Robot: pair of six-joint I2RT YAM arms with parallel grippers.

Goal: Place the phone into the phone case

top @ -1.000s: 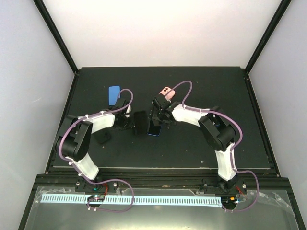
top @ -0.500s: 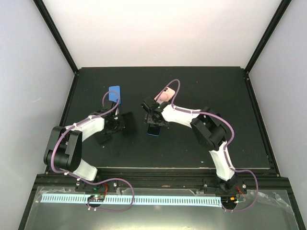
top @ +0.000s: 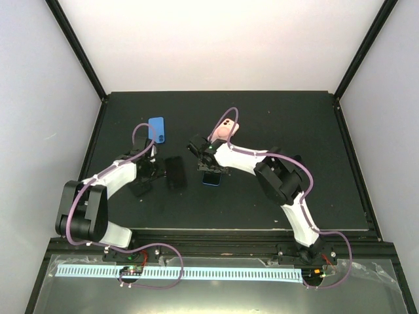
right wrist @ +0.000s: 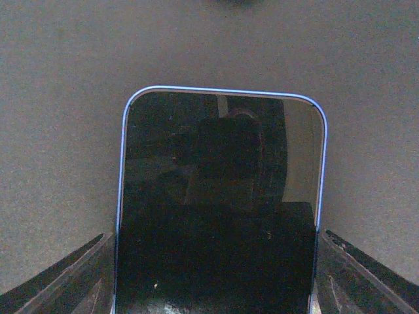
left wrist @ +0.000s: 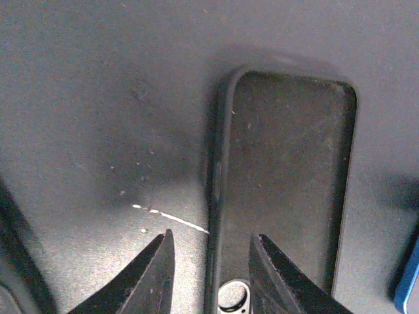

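The phone (top: 211, 178) has a black screen and a blue rim and lies flat on the black table; in the right wrist view the phone (right wrist: 219, 196) fills the space between my fingers. My right gripper (top: 207, 163) (right wrist: 215, 261) holds it by its two long sides. The pale pink phone case (top: 227, 129) lies behind the right wrist, apart from the phone, with its camera cutout showing. My left gripper (top: 159, 171) (left wrist: 211, 261) is open, its fingers straddling the left wall of a black case (top: 175, 172) (left wrist: 281, 183) that lies open side up.
A blue case (top: 156, 129) lies at the back left, and the phone's edge shows in the left wrist view (left wrist: 409, 281). A low raised rim (top: 347, 157) borders the black table, with white walls behind it. Purple cables loop over both arms.
My left arm has drawn back to the left, and the black case has moved left with it, away from the phone. My right gripper has shifted left over the phone, which has stayed put.
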